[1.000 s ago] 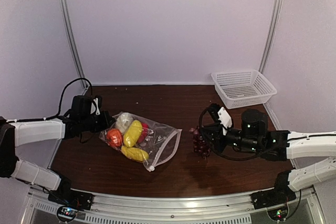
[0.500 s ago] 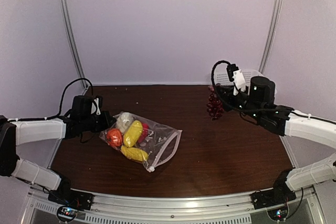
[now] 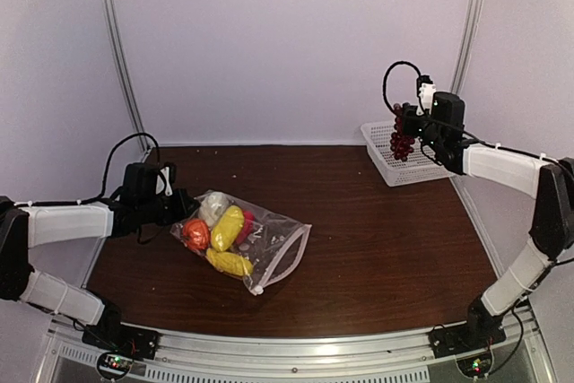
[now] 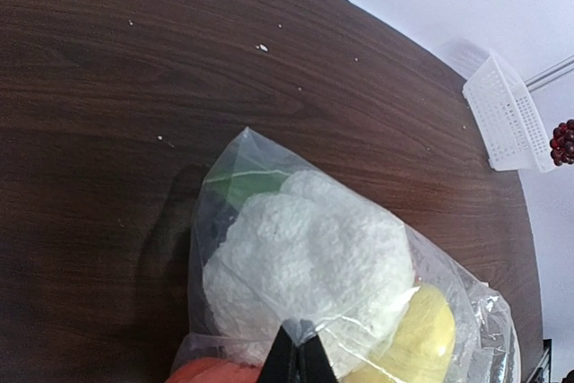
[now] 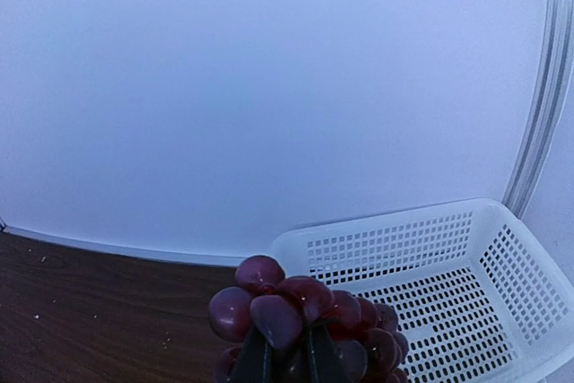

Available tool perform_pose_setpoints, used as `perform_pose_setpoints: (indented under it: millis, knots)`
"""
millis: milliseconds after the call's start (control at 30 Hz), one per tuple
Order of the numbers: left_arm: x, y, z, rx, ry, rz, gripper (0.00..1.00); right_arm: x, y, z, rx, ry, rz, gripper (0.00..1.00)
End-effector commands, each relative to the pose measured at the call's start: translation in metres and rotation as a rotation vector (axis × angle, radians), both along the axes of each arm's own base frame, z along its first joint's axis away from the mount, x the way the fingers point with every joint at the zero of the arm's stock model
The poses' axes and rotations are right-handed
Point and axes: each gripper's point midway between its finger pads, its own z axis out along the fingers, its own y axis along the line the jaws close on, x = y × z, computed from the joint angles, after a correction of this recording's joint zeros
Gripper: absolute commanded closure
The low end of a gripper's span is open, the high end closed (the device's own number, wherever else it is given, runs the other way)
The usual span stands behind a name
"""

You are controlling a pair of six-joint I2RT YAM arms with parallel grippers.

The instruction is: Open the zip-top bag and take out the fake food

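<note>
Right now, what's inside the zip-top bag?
Through the clear zip-top bag: a white piece, two yellow pieces, an orange one, a red one partly covered. Anything beneath them is hidden. The grape cluster is out, in the right gripper.

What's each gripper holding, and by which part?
Right gripper: the grape cluster, pinched near its top. Left gripper: the zip-top bag, pinched at the end opposite its zip.

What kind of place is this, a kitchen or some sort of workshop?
Probably a robot test booth, not a kitchen: a left arm and right arm fixed to one wooden table, bare white walls around it, and toy food in a plastic bag, plus toy grapes.
</note>
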Motion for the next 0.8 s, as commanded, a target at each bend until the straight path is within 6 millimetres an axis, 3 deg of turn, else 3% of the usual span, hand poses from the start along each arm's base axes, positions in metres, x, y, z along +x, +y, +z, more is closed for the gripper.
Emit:
perform_pose_setpoints:
  millis: [0,133,300,367,533,667,767]
  knots:
    - [0.009,0.0,0.007,-0.015,-0.043,0.002,1.0,0.045,-0.017,0.0,0.035,-0.025,-0.03,1.0]
    - [0.008,-0.001,0.003,-0.017,-0.033,-0.006,1.0,0.082,-0.022,-0.023,0.034,0.02,-0.034,1.0]
    - [0.007,0.0,0.003,-0.016,-0.032,-0.001,1.0,0.108,-0.019,-0.061,0.011,0.08,-0.028,1.0]
    - [0.008,0.001,0.003,-0.016,-0.034,0.0,1.0,0.114,-0.016,-0.076,0.001,0.117,-0.021,0.92]
    - [0.008,-0.004,0.0,-0.025,-0.024,-0.02,1.0,0.107,-0.014,-0.08,0.01,0.132,-0.005,0.52]
    - [0.007,-0.006,-0.001,-0.031,-0.021,-0.034,1.0,0.087,-0.017,-0.07,0.016,0.115,0.003,0.39]
    - [0.006,-0.006,-0.002,-0.031,-0.021,-0.038,1.0,0.066,-0.011,-0.065,0.033,0.114,0.052,0.37]
